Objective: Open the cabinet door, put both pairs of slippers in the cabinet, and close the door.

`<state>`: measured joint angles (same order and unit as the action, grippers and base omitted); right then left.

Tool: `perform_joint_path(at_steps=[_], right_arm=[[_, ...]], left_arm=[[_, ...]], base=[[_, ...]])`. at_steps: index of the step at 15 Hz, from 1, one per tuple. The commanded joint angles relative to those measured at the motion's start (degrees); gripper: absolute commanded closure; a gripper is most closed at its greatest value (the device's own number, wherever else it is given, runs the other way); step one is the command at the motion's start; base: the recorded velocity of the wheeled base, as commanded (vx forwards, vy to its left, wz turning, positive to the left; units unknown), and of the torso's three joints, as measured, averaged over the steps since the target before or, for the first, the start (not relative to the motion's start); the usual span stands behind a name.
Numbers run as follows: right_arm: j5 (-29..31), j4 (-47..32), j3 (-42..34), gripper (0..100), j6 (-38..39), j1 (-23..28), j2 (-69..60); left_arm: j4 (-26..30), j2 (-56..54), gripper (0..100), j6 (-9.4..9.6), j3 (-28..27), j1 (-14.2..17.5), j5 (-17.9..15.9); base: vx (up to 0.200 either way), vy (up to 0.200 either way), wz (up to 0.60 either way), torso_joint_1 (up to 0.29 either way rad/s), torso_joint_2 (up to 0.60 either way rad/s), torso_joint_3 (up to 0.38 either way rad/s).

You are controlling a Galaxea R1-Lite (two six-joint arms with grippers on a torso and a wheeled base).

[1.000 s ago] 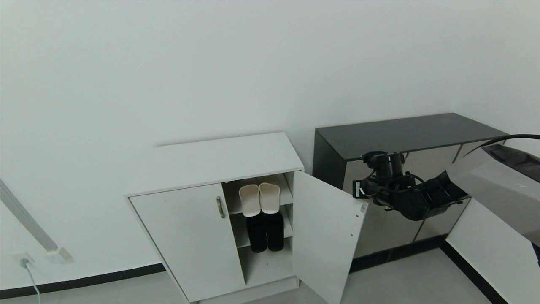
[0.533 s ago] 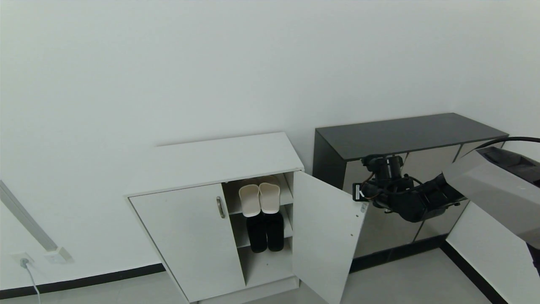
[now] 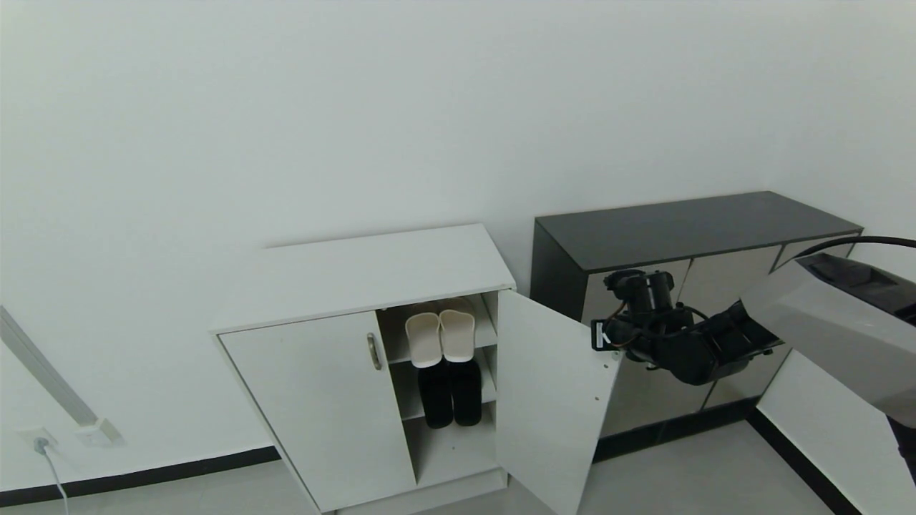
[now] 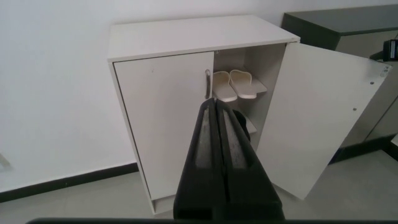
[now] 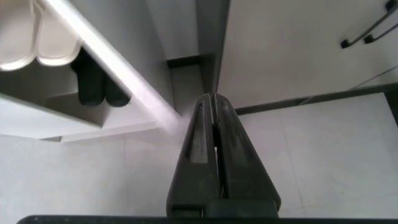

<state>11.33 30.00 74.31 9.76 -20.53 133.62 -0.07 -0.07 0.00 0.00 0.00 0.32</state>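
- The white cabinet stands against the wall. Its right door is swung wide open, and its left door is shut, with a metal handle at its inner edge.
- Inside the cabinet, the white slippers lie side by side on the upper shelf.
- The black slippers sit on the shelf directly below them.
- My right gripper is at the outer top corner of the cabinet's open door, its fingers pressed together and pinching nothing.
- My left gripper hangs in front of the cabinet, level with the closed door, its fingers pressed together and empty.
- A black sideboard stands just beside the cabinet, behind the open door.
- A wall socket sits low on the wall on the cabinet's other side.
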Motion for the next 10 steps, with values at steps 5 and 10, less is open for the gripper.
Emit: perform_joint_path(at_steps=[5,10], right_arm=[[0.10,0.41,-5.85,100,0.96,-8.83,-3.10],[-0.16,0.50,-9.01,100,4.30,-15.07,-7.59]], left_arm=[[-0.01,0.07,100,-0.09,0.00,0.00,0.03],[-0.01,0.07,100,-0.09,0.00,0.00,0.12]], base=[[0.000,0.000,0.00,0.000,0.00,0.000],[0.000,0.000,0.00,0.000,0.00,0.000]])
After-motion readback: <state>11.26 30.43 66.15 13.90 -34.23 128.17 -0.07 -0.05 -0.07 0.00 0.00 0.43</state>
